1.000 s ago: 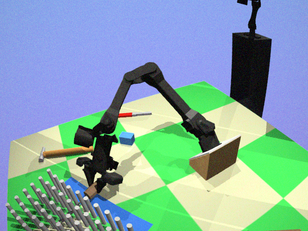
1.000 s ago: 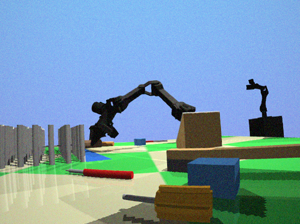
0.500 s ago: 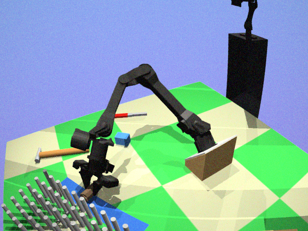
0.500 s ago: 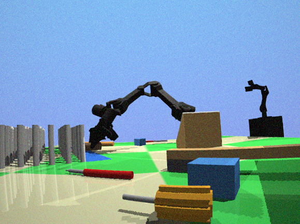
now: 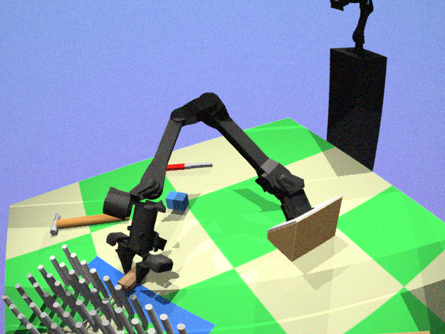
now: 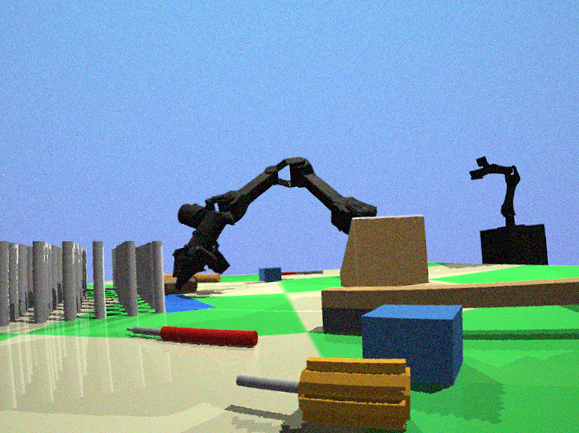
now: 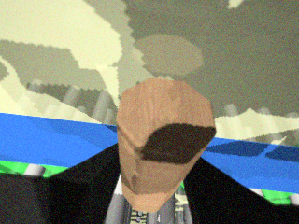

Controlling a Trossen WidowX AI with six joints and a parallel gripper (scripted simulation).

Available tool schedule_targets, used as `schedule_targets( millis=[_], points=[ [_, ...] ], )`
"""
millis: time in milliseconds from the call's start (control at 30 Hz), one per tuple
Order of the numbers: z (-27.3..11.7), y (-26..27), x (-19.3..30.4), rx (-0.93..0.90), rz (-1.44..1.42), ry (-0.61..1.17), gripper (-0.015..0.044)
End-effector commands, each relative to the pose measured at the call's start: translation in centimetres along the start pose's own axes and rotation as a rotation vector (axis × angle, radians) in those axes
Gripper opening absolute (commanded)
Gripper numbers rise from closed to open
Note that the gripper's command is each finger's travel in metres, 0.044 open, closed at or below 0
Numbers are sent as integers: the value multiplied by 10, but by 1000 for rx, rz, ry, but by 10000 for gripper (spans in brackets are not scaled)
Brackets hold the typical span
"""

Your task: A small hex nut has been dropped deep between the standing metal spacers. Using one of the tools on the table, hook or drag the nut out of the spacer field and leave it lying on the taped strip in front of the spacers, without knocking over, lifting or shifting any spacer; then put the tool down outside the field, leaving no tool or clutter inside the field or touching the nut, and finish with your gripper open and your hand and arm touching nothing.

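My gripper is shut on the brown wooden handle of a tool. The handle is tilted over the blue taped strip, beside the front row of spacers. The grey metal spacers stand upright in several rows. A thin grey piece beyond the handle seems to reach among them in the top view, but its far end cannot be made out. The hex nut cannot be made out in any view.
A hammer and a small blue block lie behind the gripper. Farther back is a red-handled tool. The exterior view shows a red screwdriver, yellow screwdriver, larger blue block, wooden beam and brown wedge.
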State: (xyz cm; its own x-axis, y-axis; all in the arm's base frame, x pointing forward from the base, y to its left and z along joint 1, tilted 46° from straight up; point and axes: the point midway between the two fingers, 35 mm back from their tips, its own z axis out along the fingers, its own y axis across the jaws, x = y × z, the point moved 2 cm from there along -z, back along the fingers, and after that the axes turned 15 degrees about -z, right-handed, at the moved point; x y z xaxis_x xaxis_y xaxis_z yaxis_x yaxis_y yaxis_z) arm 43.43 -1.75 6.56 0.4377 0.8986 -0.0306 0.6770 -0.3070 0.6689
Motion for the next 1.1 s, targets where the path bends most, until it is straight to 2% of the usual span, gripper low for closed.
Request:
schedule_targets(
  millis=[0, 1067],
  points=[
    [-2, -2, -3, 2, -6, 2, 0],
    [-15, -6, -20, 2, -5, 0, 0]
  ],
)
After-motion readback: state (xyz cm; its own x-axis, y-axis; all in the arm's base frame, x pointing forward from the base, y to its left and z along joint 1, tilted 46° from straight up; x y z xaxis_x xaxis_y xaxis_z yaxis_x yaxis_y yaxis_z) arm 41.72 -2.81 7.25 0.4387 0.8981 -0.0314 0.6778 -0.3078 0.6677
